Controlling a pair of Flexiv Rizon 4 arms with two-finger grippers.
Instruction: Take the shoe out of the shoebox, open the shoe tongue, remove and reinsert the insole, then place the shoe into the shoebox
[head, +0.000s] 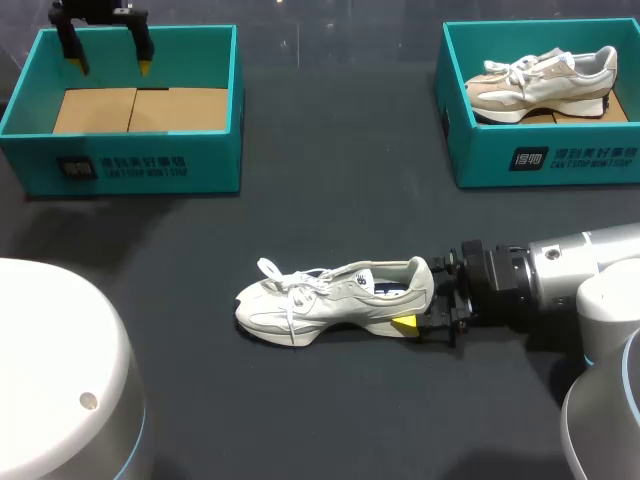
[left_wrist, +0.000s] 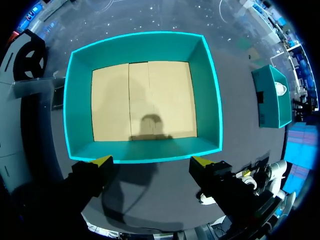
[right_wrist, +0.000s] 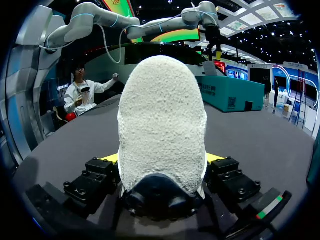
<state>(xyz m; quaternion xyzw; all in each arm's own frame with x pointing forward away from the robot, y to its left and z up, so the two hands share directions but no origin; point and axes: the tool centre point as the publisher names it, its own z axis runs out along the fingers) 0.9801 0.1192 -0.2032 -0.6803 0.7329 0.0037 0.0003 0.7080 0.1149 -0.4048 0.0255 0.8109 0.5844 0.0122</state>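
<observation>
Shoe (right_wrist: 162, 125) heel sits pinched btw R gripper (right_wrist: 162, 158) fingers. Shoe lies mid-frame in head view, out of box (head: 150, 160). L gripper (head: 112, 66) spread over the empty box, upper left. Tongue (head: 362, 278), insole (head: 395, 290), reboxing prob. still left.

Head camera: high behind the robot, looking down over the whole table (head: 330, 200). Left box (head: 120, 165), right box (head: 545, 160) and shoe (head: 330, 300) all in frame, none close.

Left wrist camera: above the left box (left_wrist: 142, 47), facing straight down into it. Left fingers (left_wrist: 102, 161) over its near wall, right box (left_wrist: 270, 100) well off to one side.

Right wrist camera: low, near table level, pressed up to the shoe (right_wrist: 162, 125) at its heel, between the right fingers (right_wrist: 112, 158). Left box (right_wrist: 225, 92) far ahead.

All three share the left box.
</observation>
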